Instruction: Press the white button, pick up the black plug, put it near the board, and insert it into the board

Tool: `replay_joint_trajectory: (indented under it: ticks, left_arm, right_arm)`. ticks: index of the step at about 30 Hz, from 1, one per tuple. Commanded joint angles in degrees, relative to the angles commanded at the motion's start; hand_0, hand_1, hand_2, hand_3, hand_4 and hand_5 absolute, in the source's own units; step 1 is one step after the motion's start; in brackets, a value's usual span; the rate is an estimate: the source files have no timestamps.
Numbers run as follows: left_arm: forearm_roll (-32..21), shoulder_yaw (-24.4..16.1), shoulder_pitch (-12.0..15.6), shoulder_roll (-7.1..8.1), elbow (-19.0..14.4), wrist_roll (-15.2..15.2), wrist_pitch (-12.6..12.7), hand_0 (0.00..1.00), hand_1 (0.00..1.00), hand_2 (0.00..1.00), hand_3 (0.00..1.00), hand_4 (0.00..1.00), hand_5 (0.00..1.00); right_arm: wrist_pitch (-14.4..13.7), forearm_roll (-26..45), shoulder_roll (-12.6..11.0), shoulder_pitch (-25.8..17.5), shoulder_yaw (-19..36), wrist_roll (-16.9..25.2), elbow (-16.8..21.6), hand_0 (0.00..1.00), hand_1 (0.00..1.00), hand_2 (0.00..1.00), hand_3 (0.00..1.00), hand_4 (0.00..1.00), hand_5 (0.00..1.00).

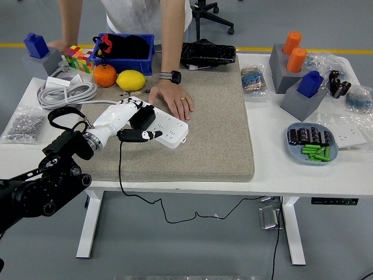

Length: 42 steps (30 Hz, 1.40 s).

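The left hand (pixel 125 119) reaches in from 8 o'clock over the grey mat (pixel 210 116). Its fingers are closed around the black plug (pixel 141 118), with the thumb extended below toward 3 o'clock. The plug sits directly over the left end of the white power strip (pixel 163 123), the board of the task, which lies on the mat at about 10 o'clock of the table (pixel 274 151). The plug's black cable (pixel 120 172) hangs down past the near table edge at 7 o'clock. Whether the pins have entered a socket cannot be determined from this view.

A person's hand (pixel 173 96) rests flat on the mat just beyond the strip, at its 1 o'clock end, apparently steadying it. The right hand is not visible.

Step in hand, by judgement: insertion. The plug is already at the board. The next move calls for aligning the pins with a socket and pressing straight down, with the strip held against sliding.
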Motion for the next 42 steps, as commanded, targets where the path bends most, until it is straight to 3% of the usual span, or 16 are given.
replay_joint_trajectory:
  ticks: [5,11,17,18,29,36,42]
  left_arm:
    - [0.35,-4.07,1.2,1.0,-2.94,-0.99,1.22,0.973,0.946,0.892,0.863,0.911,0.701]
    - [0.48,-12.23,4.26,1.66,-6.31,-2.18,3.12,0.977,0.95,0.895,0.875,0.911,0.703]
    - [0.67,-19.95,7.55,1.53,-6.68,-1.79,3.98,0.974,0.941,0.884,0.86,0.91,0.701]
    - [0.67,-21.18,8.08,1.52,-6.64,-1.46,3.86,0.948,0.917,0.861,0.831,0.901,0.646]
    - [1.38,-33.48,12.71,0.96,-6.36,1.64,1.93,0.949,0.911,0.856,0.822,0.895,0.636]
    - [2.32,-38.51,14.45,0.93,-6.92,2.03,1.82,0.951,0.908,0.848,0.81,0.885,0.621]
    - [2.97,-40.23,15.37,1.41,-7.56,2.88,1.39,0.957,0.909,0.849,0.808,0.881,0.618]
  right_arm:
    - [0.0,-0.06,-0.05,-0.07,-0.06,-0.01,-0.02,0.664,0.579,0.574,0.564,0.621,0.279]
    - [0.02,-0.11,0.06,-0.05,0.06,-0.04,0.02,0.664,0.579,0.574,0.564,0.621,0.279]
    - [0.09,-0.28,0.13,-0.2,0.25,-0.12,-0.07,0.664,0.579,0.574,0.564,0.621,0.28]
    - [0.09,-0.3,0.13,-0.22,0.27,-0.13,-0.07,0.664,0.579,0.574,0.564,0.621,0.281]
    - [0.19,-0.58,0.12,-0.1,0.57,-0.37,-0.56,0.665,0.579,0.574,0.565,0.621,0.28]
    - [0.09,-0.58,0.1,-0.03,0.9,-0.38,-0.74,0.665,0.579,0.574,0.565,0.621,0.28]
    - [0.07,-0.67,0.19,-0.03,1.35,-0.46,-0.75,0.668,0.579,0.575,0.567,0.623,0.28]
